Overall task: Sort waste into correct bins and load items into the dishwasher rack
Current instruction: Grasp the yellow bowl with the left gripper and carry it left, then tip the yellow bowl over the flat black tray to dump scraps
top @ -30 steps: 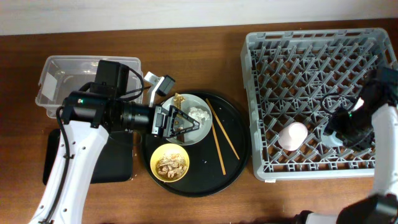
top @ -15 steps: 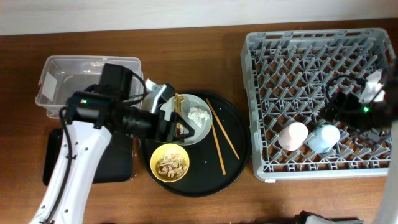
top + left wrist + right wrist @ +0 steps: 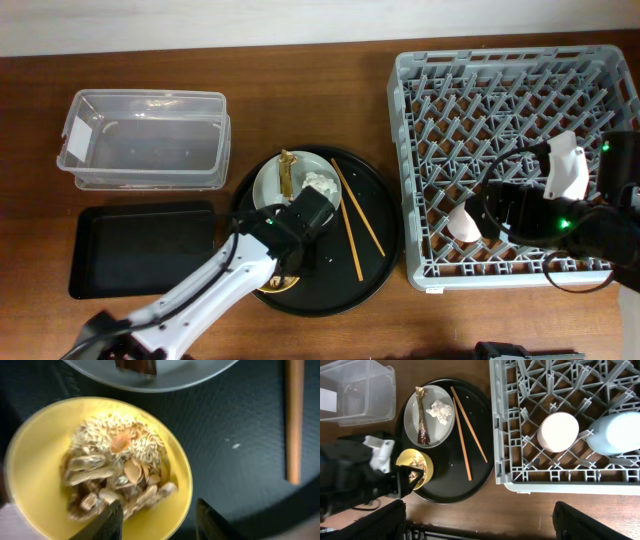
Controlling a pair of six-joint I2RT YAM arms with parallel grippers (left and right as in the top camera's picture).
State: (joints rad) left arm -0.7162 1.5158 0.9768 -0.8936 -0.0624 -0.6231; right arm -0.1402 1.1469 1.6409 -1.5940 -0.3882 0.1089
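Note:
In the left wrist view, the small yellow bowl (image 3: 60, 460) fills the lower left of the frame, heaped with brownish food scraps (image 3: 115, 475). My left gripper (image 3: 159, 522) is open and straddles the bowl's rim, one finger among the scraps and the other just outside. Overhead, the left arm (image 3: 290, 230) hides most of the bowl (image 3: 270, 284). The grey plate (image 3: 432, 430) carries the brown-gold wrapper (image 3: 421, 415) and the white tissue (image 3: 440, 411), with the chopsticks (image 3: 465, 435) beside it. The pink cup (image 3: 557, 431) and blue cup (image 3: 615, 433) stand upside down in the dishwasher rack (image 3: 510, 420). My right gripper (image 3: 480, 525) is wide open, high up, holding nothing.
The clear tub (image 3: 145, 140) stands at the back left, with the flat black tray (image 3: 140, 250) in front of it. A round black tray (image 3: 385, 240) holds the plate, bowl and chopsticks. The right arm (image 3: 560, 220) hangs over the rack's front right part.
My left gripper has moved from the plate down to the yellow bowl and narrowed around its rim. My right gripper has let go of the blue cup in the rack, opened and lifted away.

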